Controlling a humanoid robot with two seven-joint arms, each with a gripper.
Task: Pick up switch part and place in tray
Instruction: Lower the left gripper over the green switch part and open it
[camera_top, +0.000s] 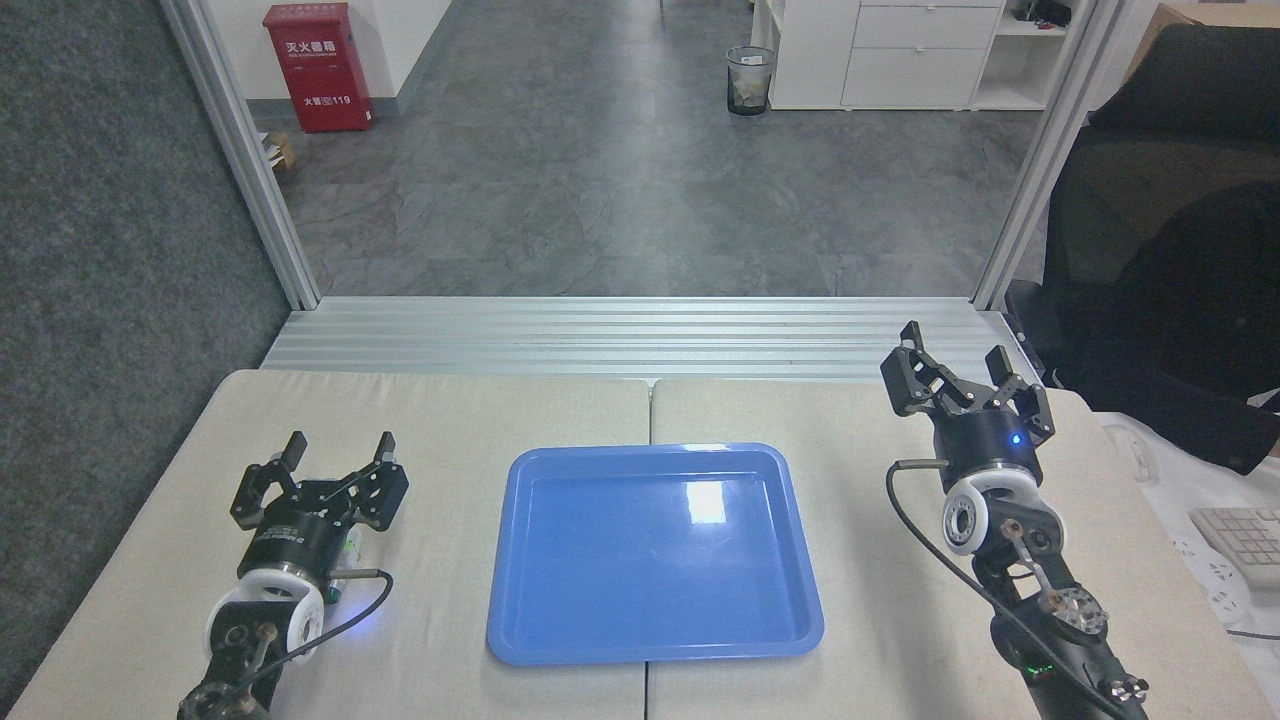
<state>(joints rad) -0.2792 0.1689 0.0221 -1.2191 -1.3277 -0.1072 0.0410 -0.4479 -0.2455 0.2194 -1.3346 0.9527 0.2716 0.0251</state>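
The blue tray (655, 640) lies in the middle of the table with nothing in it. My left gripper (338, 460) stands open at the tray's left, fingers pointing away from me. The switch part (346, 560) is almost wholly hidden behind that gripper's body; only a sliver of white and green shows at its right side, lying on the table. My right gripper (955, 365) is open at the table's far right, well apart from the tray, holding nothing.
The table is two beige halves with a seam (648, 690) running under the tray. A keyboard (1245, 540) and a dark chair (1170, 250) stand at the right. An aluminium rail (640, 335) borders the far edge.
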